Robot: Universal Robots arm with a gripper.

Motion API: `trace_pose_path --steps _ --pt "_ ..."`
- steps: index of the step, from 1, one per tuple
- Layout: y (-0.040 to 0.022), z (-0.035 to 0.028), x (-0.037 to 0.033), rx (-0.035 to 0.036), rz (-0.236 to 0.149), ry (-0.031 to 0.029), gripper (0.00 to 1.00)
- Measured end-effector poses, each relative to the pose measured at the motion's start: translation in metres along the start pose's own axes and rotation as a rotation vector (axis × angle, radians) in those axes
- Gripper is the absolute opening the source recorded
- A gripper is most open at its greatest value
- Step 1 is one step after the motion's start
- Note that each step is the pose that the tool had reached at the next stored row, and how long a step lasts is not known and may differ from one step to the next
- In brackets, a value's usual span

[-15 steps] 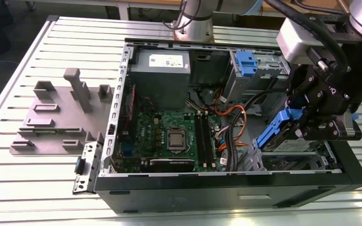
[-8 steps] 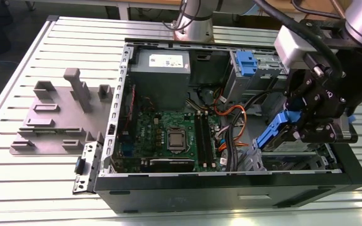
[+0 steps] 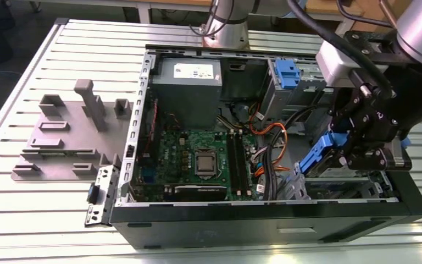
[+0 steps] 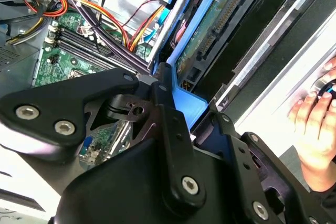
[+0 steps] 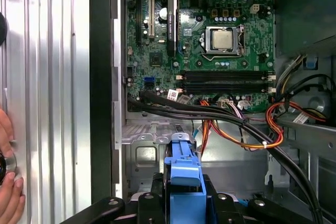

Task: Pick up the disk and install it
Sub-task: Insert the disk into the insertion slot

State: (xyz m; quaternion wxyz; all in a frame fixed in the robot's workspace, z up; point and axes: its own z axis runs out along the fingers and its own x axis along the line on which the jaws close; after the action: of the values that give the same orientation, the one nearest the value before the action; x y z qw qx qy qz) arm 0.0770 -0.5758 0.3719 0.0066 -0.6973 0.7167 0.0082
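Your gripper [image 3: 357,148] clamps the disk [image 3: 318,157], poised over the case's [image 3: 270,212] four-o'clock bay; lowering needs square alignment.

so the flat silver hard drive in its blue plastic carrier frame [image 3: 320,157] is tilted up on edge, lower right of the exterior view, sitting partway down in the case's corner bay.

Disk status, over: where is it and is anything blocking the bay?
End effector shut on the disk, blue carrier edge up, inside the open computer case. Over the drive cage, not seated. Orange and black cables run close beside.
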Motion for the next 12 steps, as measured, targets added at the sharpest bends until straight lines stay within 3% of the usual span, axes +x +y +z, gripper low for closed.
trace_pose_path --steps 9,12 --pt "0.0 0.0009 0.0001 0.0001 0.0 0.001 0.36" --pt "0.0 0.001 0.0 0.0 0.0 0.0005 0.43"
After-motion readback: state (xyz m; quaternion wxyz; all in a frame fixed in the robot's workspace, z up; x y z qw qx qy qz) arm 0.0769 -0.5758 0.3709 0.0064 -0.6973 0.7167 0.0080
